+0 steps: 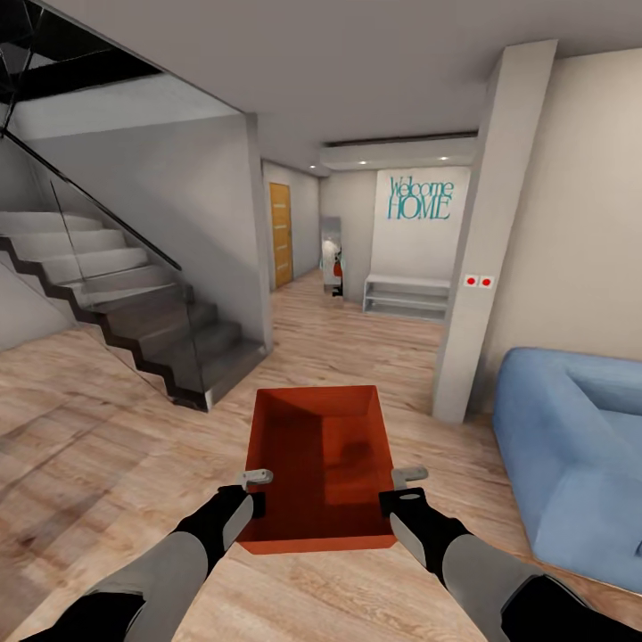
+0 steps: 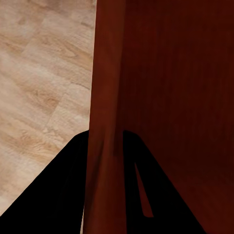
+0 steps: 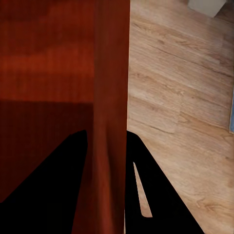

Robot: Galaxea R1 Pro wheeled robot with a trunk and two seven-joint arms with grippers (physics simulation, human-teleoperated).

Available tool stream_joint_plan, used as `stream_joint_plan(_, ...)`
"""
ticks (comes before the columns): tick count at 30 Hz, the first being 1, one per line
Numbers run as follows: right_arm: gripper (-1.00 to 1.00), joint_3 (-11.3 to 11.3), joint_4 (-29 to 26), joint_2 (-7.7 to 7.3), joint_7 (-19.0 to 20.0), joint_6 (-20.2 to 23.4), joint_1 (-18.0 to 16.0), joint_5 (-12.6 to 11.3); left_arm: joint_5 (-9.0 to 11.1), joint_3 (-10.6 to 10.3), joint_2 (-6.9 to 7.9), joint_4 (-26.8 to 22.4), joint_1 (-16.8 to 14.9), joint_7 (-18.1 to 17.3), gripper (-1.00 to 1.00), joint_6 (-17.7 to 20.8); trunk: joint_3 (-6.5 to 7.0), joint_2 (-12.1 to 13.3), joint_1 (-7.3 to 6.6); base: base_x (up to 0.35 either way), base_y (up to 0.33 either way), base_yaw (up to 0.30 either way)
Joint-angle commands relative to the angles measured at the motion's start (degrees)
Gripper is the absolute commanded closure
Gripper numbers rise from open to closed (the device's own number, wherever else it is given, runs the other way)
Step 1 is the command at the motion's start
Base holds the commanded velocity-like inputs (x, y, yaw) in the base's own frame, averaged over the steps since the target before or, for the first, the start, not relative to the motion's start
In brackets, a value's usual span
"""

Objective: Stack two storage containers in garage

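Left gripper (image 1: 256, 489) clamps the left wall of the storage container (image 1: 323, 455), right gripper (image 1: 399, 489) pinches the right wall. The orange-red box hangs between both arms above the wood-plank floor (image 1: 107, 419), sofa (image 1: 571, 446) right, stairs (image 1: 134, 312) far left.

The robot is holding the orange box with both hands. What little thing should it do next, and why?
Probably roll slowly forward down the hallway, keeping the box level. The left gripper and right gripper each pinch a side wall of the storage container, held above the wood-plank floor. This is the living room, with the blue sofa nearby, so the carrying is not done.
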Motion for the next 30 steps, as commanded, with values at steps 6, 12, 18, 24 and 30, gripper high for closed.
stream_joint_plan(6,1.00,0.9,0.1,-0.07,-0.5,0.5,0.0,-0.9,-2.0,-0.1,0.62,-0.3,0.0,1.2,1.00,-0.3,-0.02,-0.1,0.02,0.009,0.000,0.000)
stream_joint_plan(12,1.00,0.9,0.1,-0.07,-0.5,0.5,0.0,-0.9,-2.0,-0.1,0.56,-0.3,0.0,1.2,1.00,-0.3,-0.02,-0.1,0.02,0.001,0.000,0.000)
stream_joint_plan(18,1.00,0.9,0.1,-0.07,-0.5,0.4,0.0,-0.9,-2.0,-0.2,0.58,-0.3,0.0,1.2,1.00,-0.3,-0.02,-0.1,0.02,0.175,0.000,0.000)
stream_joint_plan(24,1.00,0.9,0.1,-0.07,-0.5,0.4,0.0,-0.9,-2.0,-0.2,0.58,-0.3,0.0,1.1,1.00,-0.3,-0.02,-0.1,0.02,0.316,0.000,0.000)
stream_joint_plan(30,1.00,0.9,0.1,-0.07,-0.5,0.4,0.0,-0.9,-2.0,-0.2,0.57,-0.3,0.0,1.1,1.00,-0.3,-0.02,-0.1,0.02,0.322,0.000,0.000)
